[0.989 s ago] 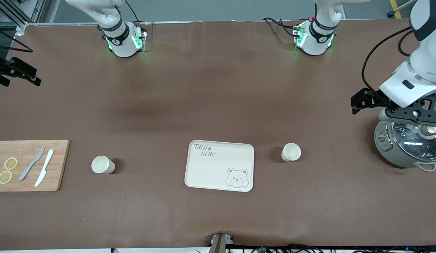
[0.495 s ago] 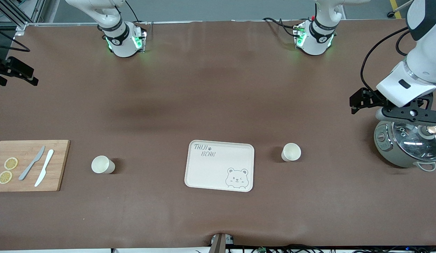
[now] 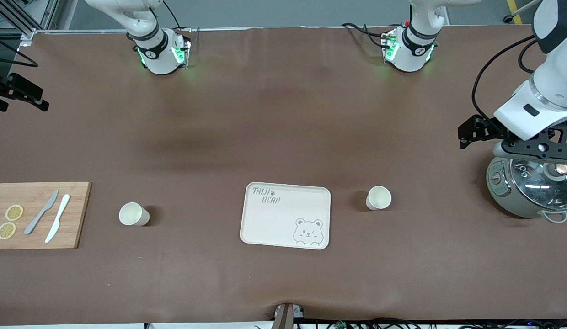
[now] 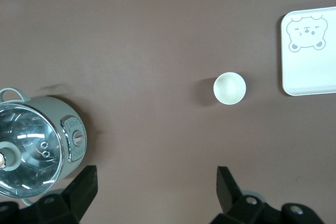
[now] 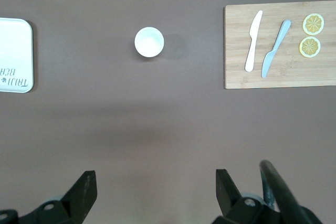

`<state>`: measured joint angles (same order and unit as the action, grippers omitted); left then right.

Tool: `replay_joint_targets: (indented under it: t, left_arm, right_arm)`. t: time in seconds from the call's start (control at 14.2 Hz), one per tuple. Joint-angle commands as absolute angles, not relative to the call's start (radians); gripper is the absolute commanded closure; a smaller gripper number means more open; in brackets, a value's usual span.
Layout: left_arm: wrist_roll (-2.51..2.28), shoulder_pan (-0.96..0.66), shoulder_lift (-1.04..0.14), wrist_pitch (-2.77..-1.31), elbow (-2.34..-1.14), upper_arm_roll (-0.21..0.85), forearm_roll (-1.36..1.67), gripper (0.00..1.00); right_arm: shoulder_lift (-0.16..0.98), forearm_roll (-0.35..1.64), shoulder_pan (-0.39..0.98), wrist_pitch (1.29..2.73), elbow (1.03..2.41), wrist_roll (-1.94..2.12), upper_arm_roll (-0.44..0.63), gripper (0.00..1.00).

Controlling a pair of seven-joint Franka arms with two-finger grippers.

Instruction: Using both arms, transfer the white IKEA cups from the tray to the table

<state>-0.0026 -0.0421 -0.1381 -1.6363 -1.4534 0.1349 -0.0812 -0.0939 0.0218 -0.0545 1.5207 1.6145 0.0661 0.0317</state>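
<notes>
Now both cups (image 3: 134,214) (image 3: 378,198) stand upright, mouths up, either side of the tray (image 3: 286,215), unmoved. My left gripper (image 4: 155,182), empty and spread, hovers beside the pot (image 3: 528,187), slightly shifted; right gripper (image 5: 152,184) spread too.

White jointed arms (image 3: 546,68) with black bands, green-lit bases (image 3: 162,52), black cables and black gripper (image 4: 155,195).

a cream-white rectangular tray with a bear print (image 3: 286,215) lies on the brown table (image 3: 283,114). one small cream-white handleless cup (image 3: 378,198) stands beside it toward the left arm's end, another (image 3: 133,214) toward the right arm's end, near a bamboo cutting board (image 3: 36,215) carrying two lemon slices (image 3: 10,221), a grey knife (image 3: 41,212) and a white knife (image 3: 57,218). the left gripper (image 3: 537,146) hangs above a grey glass-lidded pot (image 3: 530,187).
</notes>
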Motion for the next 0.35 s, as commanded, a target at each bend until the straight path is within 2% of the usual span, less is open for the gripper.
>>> replay_joint_targets:
  t: [0.0, 0.28]
  left_arm:
    - [0.014, -0.035, -0.130, -1.637, -1.450, 0.137, -0.098, 0.00]
    - [0.012, -0.034, -0.132, -1.637, -1.454, 0.133, -0.101, 0.00]
  right_arm:
    - [-0.087, 0.011, -0.061, 1.508, 1.597, 0.052, 0.028, 0.00]
    - [-0.086, 0.011, -0.061, 1.508, 1.597, 0.052, 0.029, 0.00]
